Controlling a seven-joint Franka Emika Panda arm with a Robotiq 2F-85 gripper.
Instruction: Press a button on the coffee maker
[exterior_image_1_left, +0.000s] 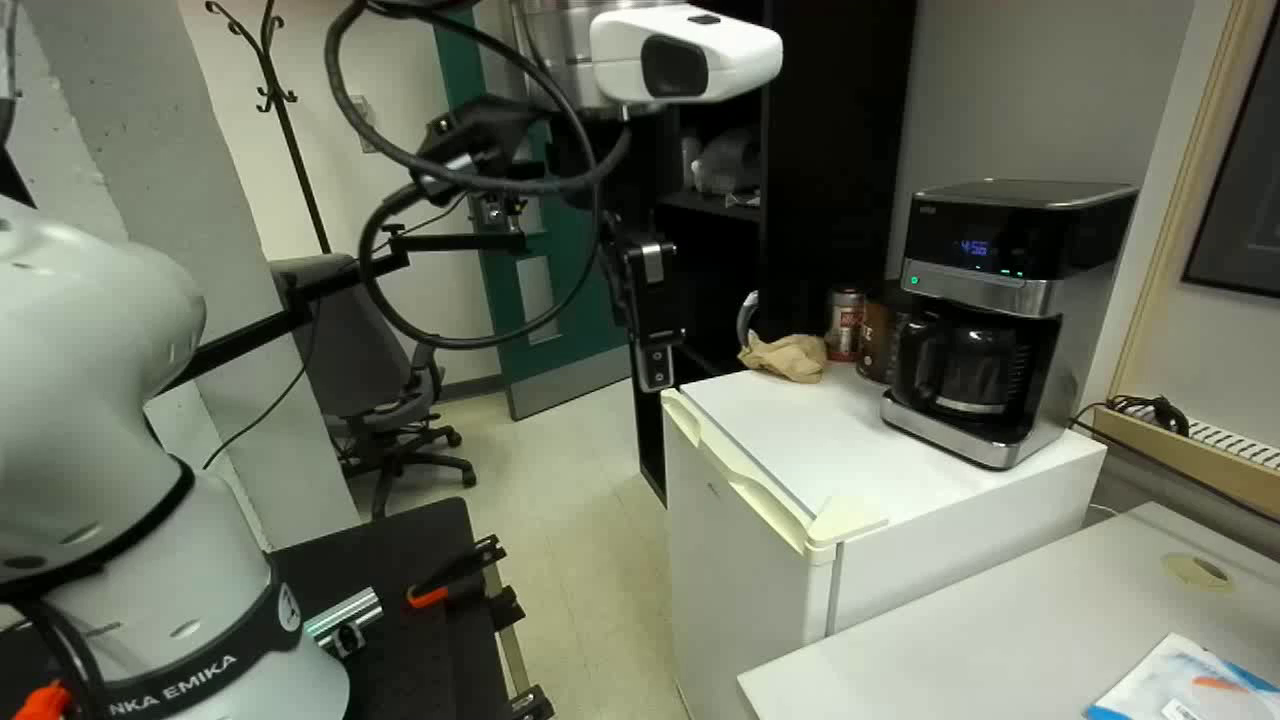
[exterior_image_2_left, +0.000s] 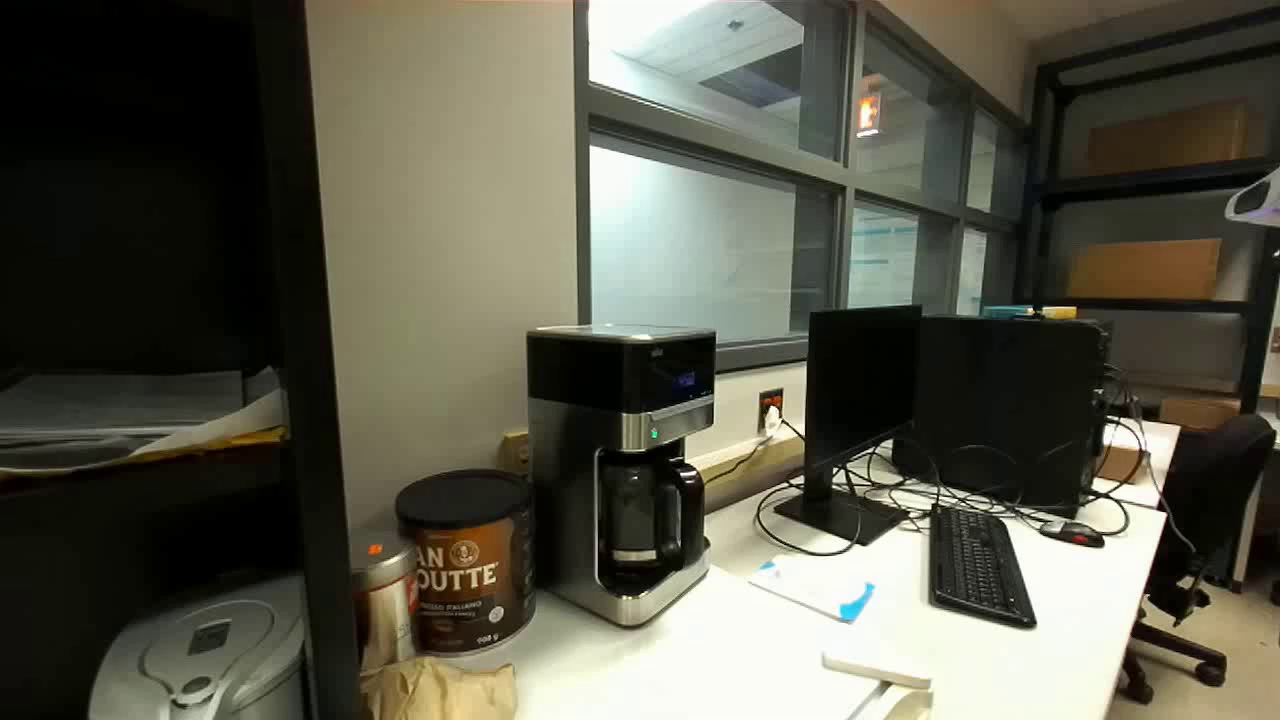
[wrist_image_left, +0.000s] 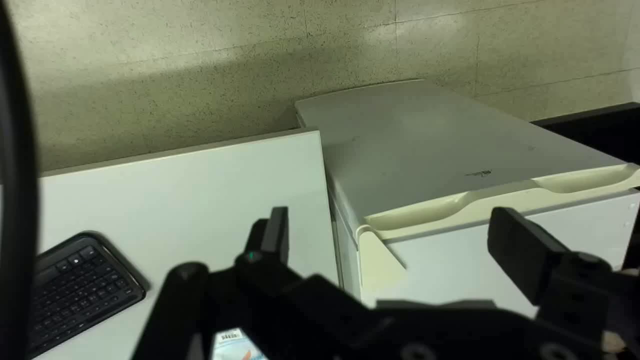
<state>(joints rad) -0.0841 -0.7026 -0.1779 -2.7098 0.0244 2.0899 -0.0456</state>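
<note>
On the white surface (exterior_image_1_left: 785, 430) in an exterior view — a black coffee maker (exterior_image_1_left: 1000, 297) with a blue-lit display (exterior_image_1_left: 973, 248), green lights (exterior_image_1_left: 914, 280) and a dark carafe (exterior_image_1_left: 975, 375) in its lower half. Beside it, a brown canister (exterior_image_1_left: 876, 335), a red-and-silver can (exterior_image_1_left: 845, 325), crumpled brown paper (exterior_image_1_left: 785, 357). Well apart, pointing down — the claw (exterior_image_1_left: 656, 375).

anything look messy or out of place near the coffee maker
One mild oddity: a crumpled tan wrapper, perhaps a bag, beside the metal tin, looking tossed down. The coffee maker stands upright with its carafe in place; no spill shows.
</note>
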